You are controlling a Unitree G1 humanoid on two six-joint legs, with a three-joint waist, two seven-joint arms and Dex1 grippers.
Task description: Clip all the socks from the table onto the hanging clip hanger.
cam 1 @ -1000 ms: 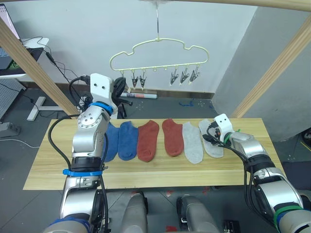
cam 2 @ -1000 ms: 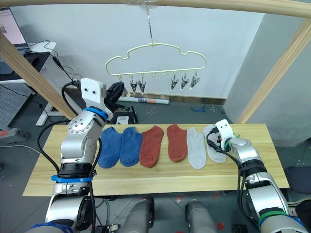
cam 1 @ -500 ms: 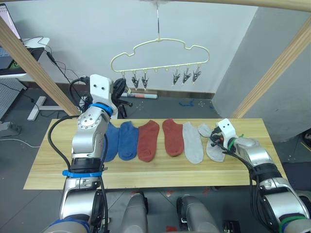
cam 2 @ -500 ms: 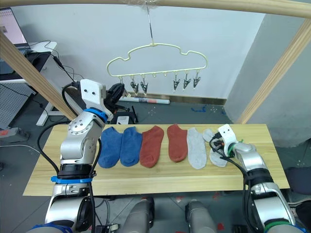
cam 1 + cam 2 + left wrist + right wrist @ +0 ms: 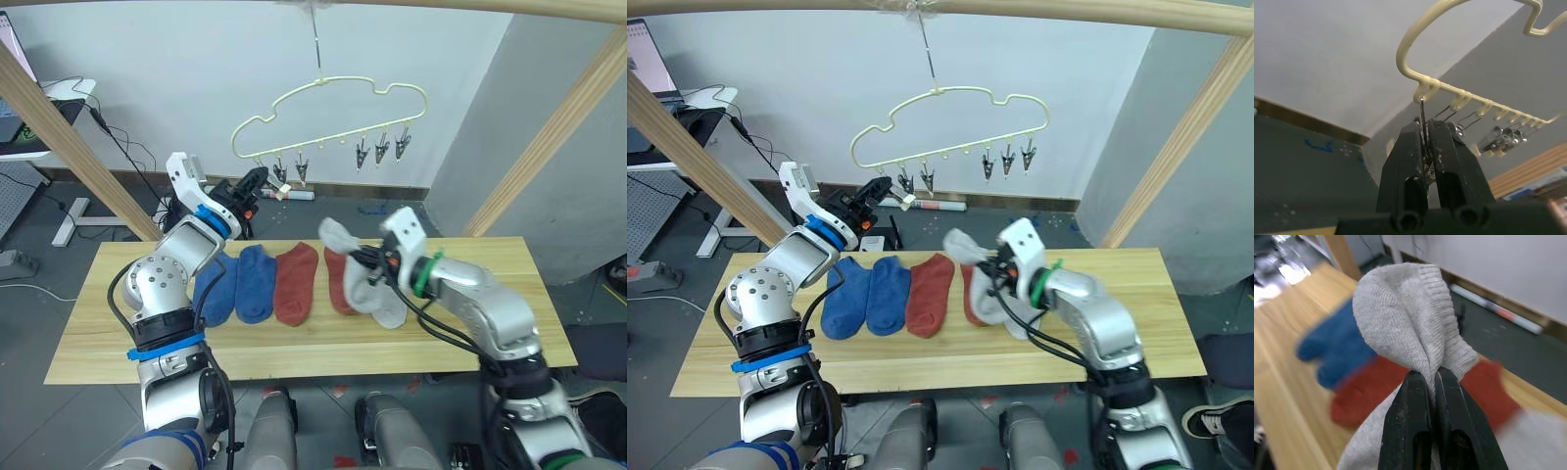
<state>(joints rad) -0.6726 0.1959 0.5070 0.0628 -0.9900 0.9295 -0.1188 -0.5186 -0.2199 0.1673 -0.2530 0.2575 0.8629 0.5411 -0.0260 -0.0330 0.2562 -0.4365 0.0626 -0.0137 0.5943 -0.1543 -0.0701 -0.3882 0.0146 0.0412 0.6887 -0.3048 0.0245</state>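
Right gripper (image 5: pixel 1430 382) pinching grey sock (image 5: pixel 1410 328); left gripper (image 5: pixel 1424 142) seemingly squeezing clip (image 5: pixel 1422 115)

My right end effector (image 5: pixel 364 266) has lifted a grey sock (image 5: pixel 351 269) off the desk leftward; my left end effector (image 5: pixel 257 180) now pinches a clip, tilting the hanger (image 5: pixel 333 106).

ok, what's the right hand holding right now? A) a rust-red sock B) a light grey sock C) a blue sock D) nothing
B: the right hand has its fingers pinched on a light grey sock, lifted off the table above the row of blue and rust-red socks lying there.
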